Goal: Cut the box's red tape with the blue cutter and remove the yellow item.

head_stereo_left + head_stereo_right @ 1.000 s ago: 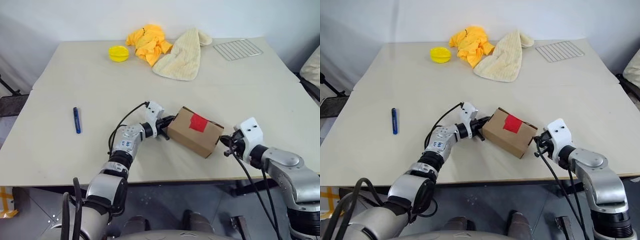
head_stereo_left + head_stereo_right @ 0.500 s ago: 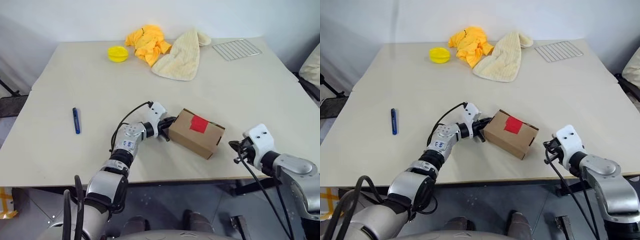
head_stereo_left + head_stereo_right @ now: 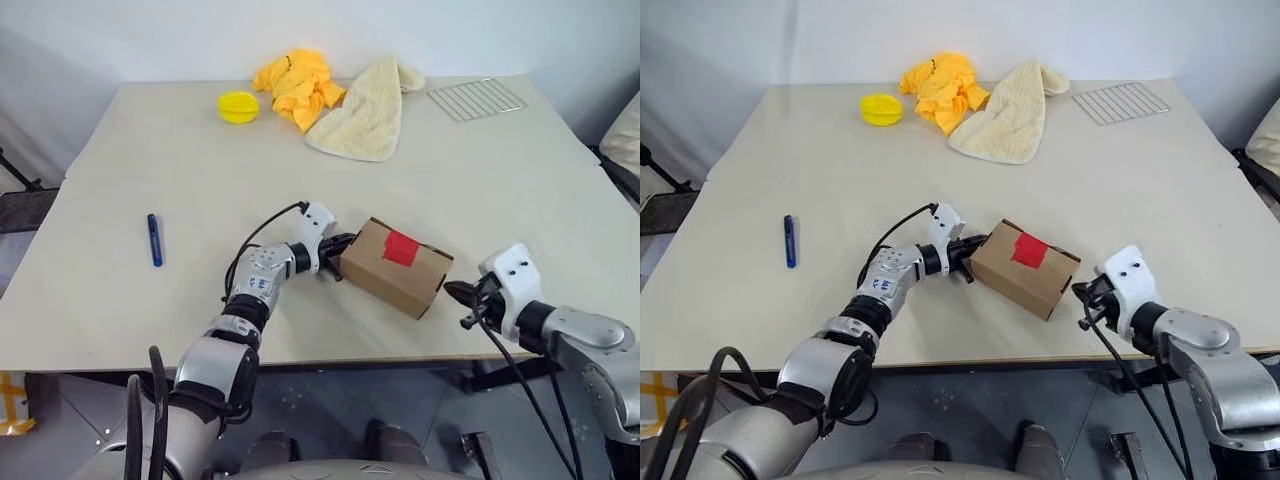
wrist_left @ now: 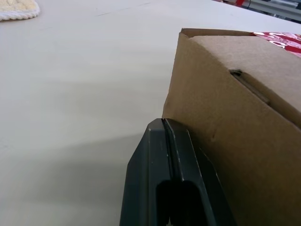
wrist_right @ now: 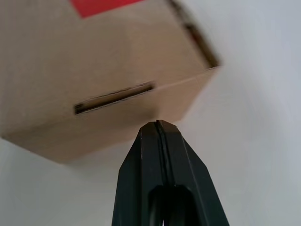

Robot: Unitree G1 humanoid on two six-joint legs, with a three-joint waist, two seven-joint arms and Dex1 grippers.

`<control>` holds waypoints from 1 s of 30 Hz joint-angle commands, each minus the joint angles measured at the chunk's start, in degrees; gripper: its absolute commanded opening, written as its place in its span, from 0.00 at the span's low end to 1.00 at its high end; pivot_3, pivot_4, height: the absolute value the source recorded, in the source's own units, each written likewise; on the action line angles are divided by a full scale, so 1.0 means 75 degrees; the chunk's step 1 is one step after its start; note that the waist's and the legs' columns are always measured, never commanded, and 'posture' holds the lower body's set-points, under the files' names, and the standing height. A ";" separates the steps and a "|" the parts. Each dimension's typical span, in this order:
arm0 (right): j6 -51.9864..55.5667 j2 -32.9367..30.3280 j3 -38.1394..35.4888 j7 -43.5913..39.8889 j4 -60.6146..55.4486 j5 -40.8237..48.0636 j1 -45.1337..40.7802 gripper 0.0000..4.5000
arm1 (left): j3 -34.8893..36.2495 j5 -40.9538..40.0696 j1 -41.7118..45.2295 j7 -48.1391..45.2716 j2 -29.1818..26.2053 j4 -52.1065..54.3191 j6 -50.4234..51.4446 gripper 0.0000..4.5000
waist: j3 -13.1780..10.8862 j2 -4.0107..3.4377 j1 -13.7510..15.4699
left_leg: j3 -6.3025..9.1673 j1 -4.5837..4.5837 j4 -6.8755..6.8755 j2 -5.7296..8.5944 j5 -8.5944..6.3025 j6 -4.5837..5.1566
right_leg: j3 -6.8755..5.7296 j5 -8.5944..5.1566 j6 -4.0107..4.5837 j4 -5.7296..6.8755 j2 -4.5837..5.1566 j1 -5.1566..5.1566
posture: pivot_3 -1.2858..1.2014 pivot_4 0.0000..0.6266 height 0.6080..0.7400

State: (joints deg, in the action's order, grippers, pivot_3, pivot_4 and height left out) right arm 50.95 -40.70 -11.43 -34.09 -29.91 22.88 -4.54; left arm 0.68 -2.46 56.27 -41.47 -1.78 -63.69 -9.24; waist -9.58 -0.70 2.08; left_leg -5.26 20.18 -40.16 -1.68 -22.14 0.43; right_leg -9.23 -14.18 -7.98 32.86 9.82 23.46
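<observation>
One box [image 3: 396,266], one red tape [image 3: 399,248], one cutter [image 3: 154,239]; no legible writing. Both pincers, left [image 3: 340,243] and right [image 3: 452,292], pressed closed, empty.

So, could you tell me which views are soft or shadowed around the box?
Right wrist view: the box looks blurred, the shut right gripper crisp. Left wrist view: box wall sharp, a soft shadow on the table beside the shut left gripper. Head views: even light, no glare.
</observation>
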 commanded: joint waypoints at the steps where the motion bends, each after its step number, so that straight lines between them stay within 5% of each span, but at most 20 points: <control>1: 0.0100 -0.0074 -0.0057 -0.0024 -0.0426 0.0208 0.0005 0.01 | -0.0159 0.0062 0.0077 -0.0194 0.0318 -0.0202 0.0004 0.00 | 0.0000 0.0001 0.0006 | 0.0000 0.0000 0.0000 0.0000 0.0000 0.0000 | -0.0001 0.0000 0.0000 0.0000 0.0000 0.0000 | 0.52 0.24 1.00; 19: -0.0838 -0.0971 -0.0928 -0.0153 0.0493 -0.0385 0.0787 0.01 | 0.0011 0.0163 -0.0080 0.0229 -0.0517 -0.0377 -0.0394 0.00 | -0.0003 0.0010 -0.0090 | -0.0002 -0.0004 0.0004 -0.0001 0.0000 0.0000 | 0.0001 0.0000 0.0000 0.0003 0.0000 0.0001 | 0.52 0.24 1.00; 27: -0.1485 -0.1063 -0.1461 -0.0460 0.1776 -0.0089 -0.0140 0.01 | 0.0381 -0.0038 -0.0060 0.0877 -0.1147 -0.0067 -0.1225 0.00 | -0.0010 0.0022 -0.0301 | -0.0007 -0.0012 0.0006 -0.0006 0.0004 0.0001 | 0.0010 0.0006 0.0010 0.0019 -0.0001 0.0010 | 0.52 0.24 1.00; 30: -0.1396 -0.1173 -0.1481 -0.0854 0.1988 0.0273 -0.0602 0.09 | 0.0495 -0.0021 -0.0190 0.1472 -0.1413 0.0334 -0.0916 0.14 | -0.0019 0.0037 -0.0282 | -0.0007 -0.0005 0.0006 -0.0006 0.0004 0.0000 | 0.0008 0.0007 0.0008 0.0015 -0.0001 0.0015 | 0.52 0.24 1.00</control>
State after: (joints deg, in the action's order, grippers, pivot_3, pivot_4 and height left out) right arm 41.17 -48.45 -20.69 -38.76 -14.80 22.88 -7.85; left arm 3.34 -2.04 55.18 -32.42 -11.53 -64.62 -16.01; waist -9.73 -0.43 -0.04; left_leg -5.31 20.15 -40.12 -1.73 -22.11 0.43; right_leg -9.17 -14.13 -7.92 32.96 9.81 23.57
